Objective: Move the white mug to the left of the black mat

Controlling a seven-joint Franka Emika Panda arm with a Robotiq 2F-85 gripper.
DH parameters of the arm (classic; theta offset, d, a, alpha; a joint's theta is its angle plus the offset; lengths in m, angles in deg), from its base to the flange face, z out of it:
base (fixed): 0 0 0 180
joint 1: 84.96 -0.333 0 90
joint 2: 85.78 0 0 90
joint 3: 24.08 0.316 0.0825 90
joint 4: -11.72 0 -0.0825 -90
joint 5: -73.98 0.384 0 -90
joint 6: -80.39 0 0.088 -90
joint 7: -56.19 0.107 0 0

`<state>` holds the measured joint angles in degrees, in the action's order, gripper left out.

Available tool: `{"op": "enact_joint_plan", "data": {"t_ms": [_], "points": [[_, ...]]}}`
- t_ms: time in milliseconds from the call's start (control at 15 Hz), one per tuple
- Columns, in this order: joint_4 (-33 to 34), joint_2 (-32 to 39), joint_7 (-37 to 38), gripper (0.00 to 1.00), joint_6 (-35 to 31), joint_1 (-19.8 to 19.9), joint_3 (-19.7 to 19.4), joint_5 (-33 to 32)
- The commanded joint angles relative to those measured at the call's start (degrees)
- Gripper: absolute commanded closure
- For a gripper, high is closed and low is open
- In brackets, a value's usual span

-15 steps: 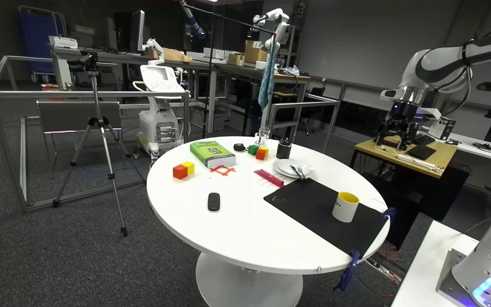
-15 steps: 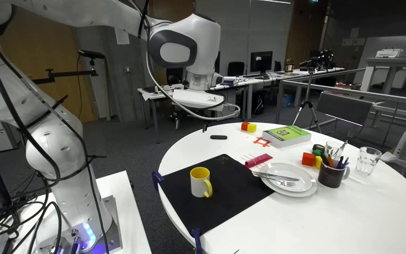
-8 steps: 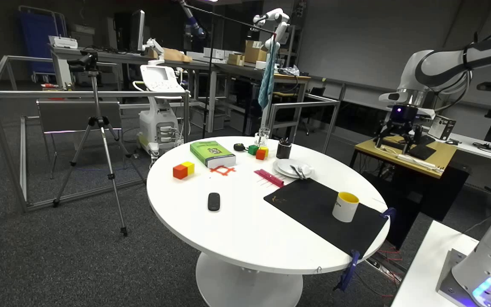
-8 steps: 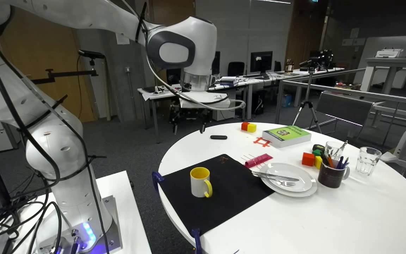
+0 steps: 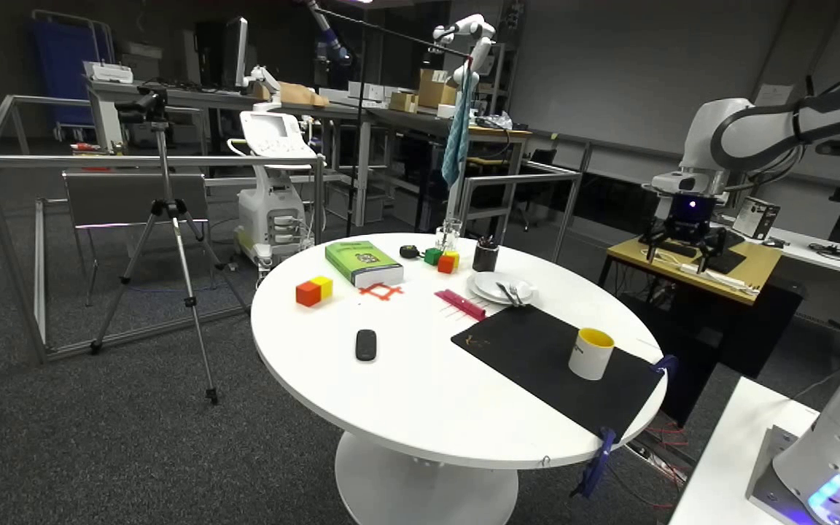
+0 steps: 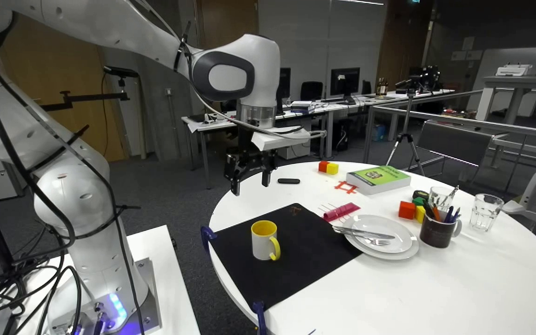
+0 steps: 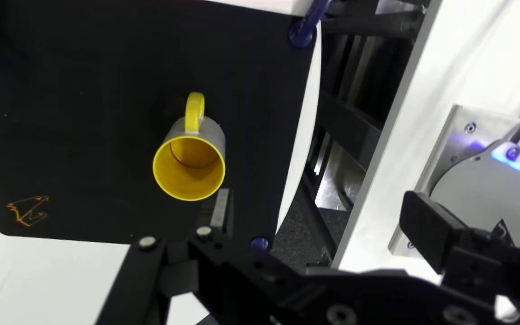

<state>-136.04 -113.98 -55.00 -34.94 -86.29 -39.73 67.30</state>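
My fingers (image 6: 235,187) stand wide, holding nothing. The white mug (image 7: 191,155) is on the black mat (image 7: 84,113), left of centre in wrist view — I judge it stiff, light, slippery; better to clasp its sides, clear of the handle (image 7: 193,113).

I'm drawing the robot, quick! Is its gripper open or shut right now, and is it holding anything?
Gripper: open, holding nothing; the white mug stands on the black mat.

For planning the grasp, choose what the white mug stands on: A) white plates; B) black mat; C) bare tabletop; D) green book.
B: in both exterior views the white mug stands upright on the black mat, whose dark surface shows around the mug's base.
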Motion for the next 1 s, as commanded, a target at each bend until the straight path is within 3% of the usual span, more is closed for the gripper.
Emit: {"op": "enact_joint_plan", "data": {"t_ms": [0, 333, 533, 933], "points": [[-4.8, -1.0, -7.7, 0.0, -9.3, 1.1, 0.5, -3.6], [-9.4, 0.5, -12.1, 0.0, -21.5, 1.9, 0.5, -5.3], [-8.7, 1.0, -10.7, 0.0, -19.2, 2.0, 1.2, -3.5], [-9.0, 0.9, -9.3, 0.0, -21.3, 2.9, 1.3, -3.6]]}}
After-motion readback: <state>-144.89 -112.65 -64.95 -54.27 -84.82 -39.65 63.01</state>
